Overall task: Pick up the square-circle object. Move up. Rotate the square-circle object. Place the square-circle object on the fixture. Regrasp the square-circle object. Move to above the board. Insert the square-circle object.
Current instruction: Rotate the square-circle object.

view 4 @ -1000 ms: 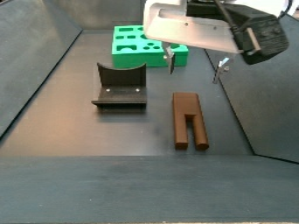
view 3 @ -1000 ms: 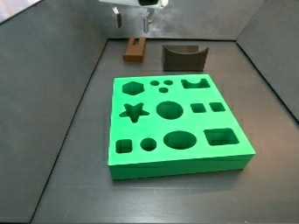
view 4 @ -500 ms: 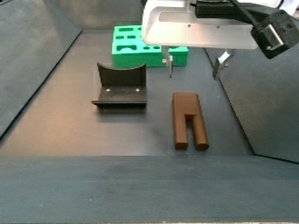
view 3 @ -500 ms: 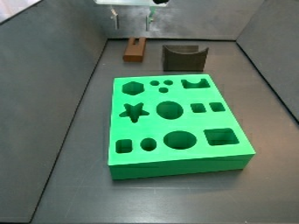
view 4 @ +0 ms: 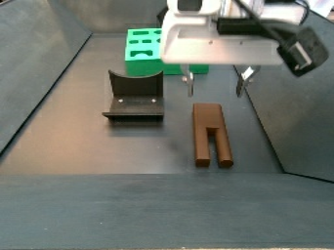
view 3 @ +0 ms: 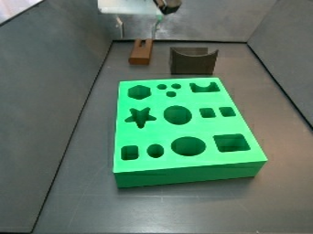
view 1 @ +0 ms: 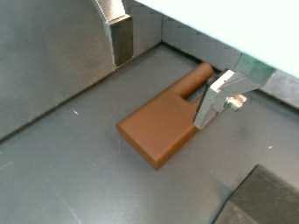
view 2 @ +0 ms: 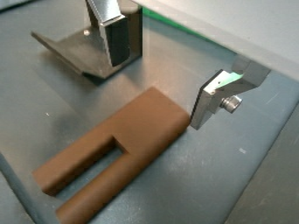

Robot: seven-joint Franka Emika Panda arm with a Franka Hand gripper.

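The square-circle object (view 4: pixel 212 132) is a brown block with two parallel prongs. It lies flat on the grey floor and shows in both wrist views (view 1: pixel 163 122) (view 2: pixel 111 162) and far back in a side view (view 3: pixel 143 52). My gripper (view 4: pixel 216 86) hangs open and empty just above it, with one finger (view 1: pixel 216 101) over the block's edge and the other finger (view 2: pixel 117 35) off to its side. The dark fixture (view 4: pixel 133 96) (view 3: pixel 192 60) stands beside the block. The green board (view 3: pixel 188 128) (view 4: pixel 154 51) lies beyond the fixture.
Grey walls enclose the floor on all sides, and the block lies close to one wall (view 1: pixel 222 44). The fixture shows behind a finger in a wrist view (view 2: pixel 70 48), with a strip of the board's edge (view 2: pixel 177 24) past it.
My gripper has turned level and come lower over the brown block. The block, fixture and board have not moved.
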